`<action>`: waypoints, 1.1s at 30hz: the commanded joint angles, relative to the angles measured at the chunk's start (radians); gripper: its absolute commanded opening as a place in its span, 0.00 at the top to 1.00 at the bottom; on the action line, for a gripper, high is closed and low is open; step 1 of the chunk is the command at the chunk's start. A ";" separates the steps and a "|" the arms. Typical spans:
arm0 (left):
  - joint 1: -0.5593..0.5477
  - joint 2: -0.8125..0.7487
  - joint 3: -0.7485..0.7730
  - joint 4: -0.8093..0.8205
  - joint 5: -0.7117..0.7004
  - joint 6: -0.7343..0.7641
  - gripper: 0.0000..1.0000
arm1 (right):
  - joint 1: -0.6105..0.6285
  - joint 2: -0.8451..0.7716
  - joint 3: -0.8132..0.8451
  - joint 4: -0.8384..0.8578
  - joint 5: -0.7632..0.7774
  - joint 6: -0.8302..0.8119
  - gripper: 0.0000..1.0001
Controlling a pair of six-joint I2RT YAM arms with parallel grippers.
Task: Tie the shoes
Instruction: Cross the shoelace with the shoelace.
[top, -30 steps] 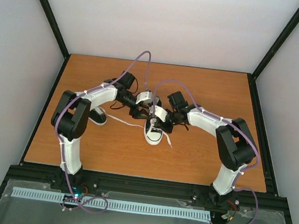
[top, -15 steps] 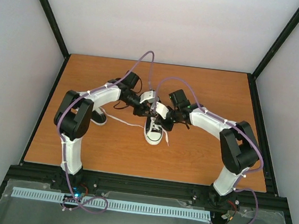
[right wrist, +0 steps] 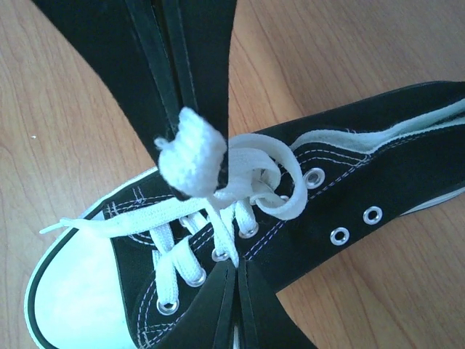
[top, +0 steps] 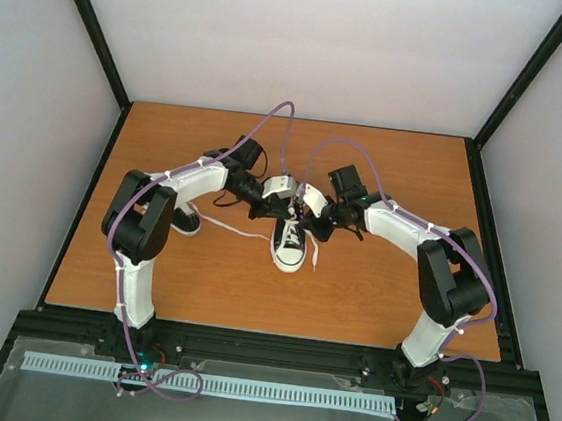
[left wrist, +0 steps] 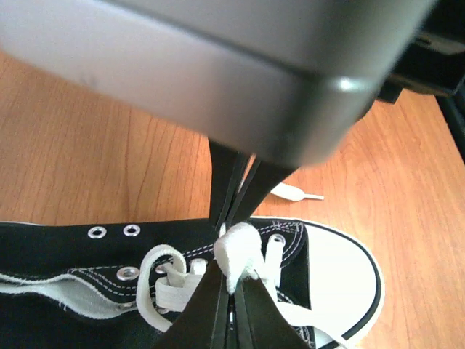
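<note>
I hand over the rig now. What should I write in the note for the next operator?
Left gripper: shut on a bunched lace of the middle shoe.
Right gripper: shut, tips at the same lacing; whether it grips a strand is unclear.
Other shoe: beside the left arm, with a trailing lace.
Done: no knot visible.
Left: tie both shoes.

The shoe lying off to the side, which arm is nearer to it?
Left. The left arm sits right beside the side shoe, partly hiding it; the right arm is beyond the middle shoe.
</note>
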 commanded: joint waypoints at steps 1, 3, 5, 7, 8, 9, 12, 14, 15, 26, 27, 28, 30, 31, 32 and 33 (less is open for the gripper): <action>0.005 -0.016 0.001 -0.021 -0.027 0.079 0.99 | -0.019 -0.016 0.010 0.026 -0.011 0.046 0.97; 0.008 -0.012 0.007 -0.031 -0.020 0.085 0.99 | -0.029 -0.007 0.021 0.033 -0.019 0.071 0.97; 0.011 -0.008 0.020 -0.048 -0.008 0.087 0.99 | -0.031 0.009 0.041 0.020 -0.017 0.090 0.97; 0.013 -0.009 0.022 -0.066 0.008 0.104 0.99 | -0.031 0.021 0.043 0.018 -0.024 0.103 0.97; 0.014 -0.009 0.025 -0.078 0.016 0.114 0.99 | -0.031 0.022 0.037 0.025 -0.033 0.108 0.97; 0.014 -0.008 0.033 -0.096 0.026 0.120 0.96 | -0.031 0.022 0.031 0.030 -0.043 0.113 0.97; 0.017 -0.009 0.060 -0.175 0.064 0.160 0.83 | -0.029 0.022 0.026 0.019 -0.053 0.117 0.97; 0.020 -0.032 0.061 -0.198 0.060 0.166 0.71 | -0.029 0.018 0.029 0.007 -0.058 0.118 0.97; 0.022 -0.047 0.056 -0.205 0.054 0.177 0.64 | -0.029 0.014 0.026 0.009 -0.063 0.119 0.97; 0.032 -0.089 0.002 -0.097 -0.007 0.098 0.38 | -0.006 0.005 0.023 -0.021 -0.132 0.138 0.97; 0.028 -0.082 0.006 -0.095 -0.012 0.094 0.37 | -0.006 0.007 0.023 -0.021 -0.133 0.144 0.97; 0.024 -0.075 0.009 -0.094 -0.020 0.094 0.36 | -0.006 0.008 0.024 -0.020 -0.131 0.151 0.97; 0.020 -0.067 0.018 -0.093 -0.035 0.101 0.35 | -0.006 0.010 0.026 -0.024 -0.124 0.159 0.97; 0.018 -0.063 0.024 -0.096 -0.044 0.105 0.35 | -0.006 0.012 0.028 -0.028 -0.119 0.161 0.97; 0.016 -0.059 0.029 -0.098 -0.052 0.111 0.34 | -0.007 0.012 0.028 -0.032 -0.112 0.163 0.97; 0.015 -0.057 0.032 -0.100 -0.060 0.115 0.34 | -0.006 0.012 0.027 -0.035 -0.108 0.164 0.97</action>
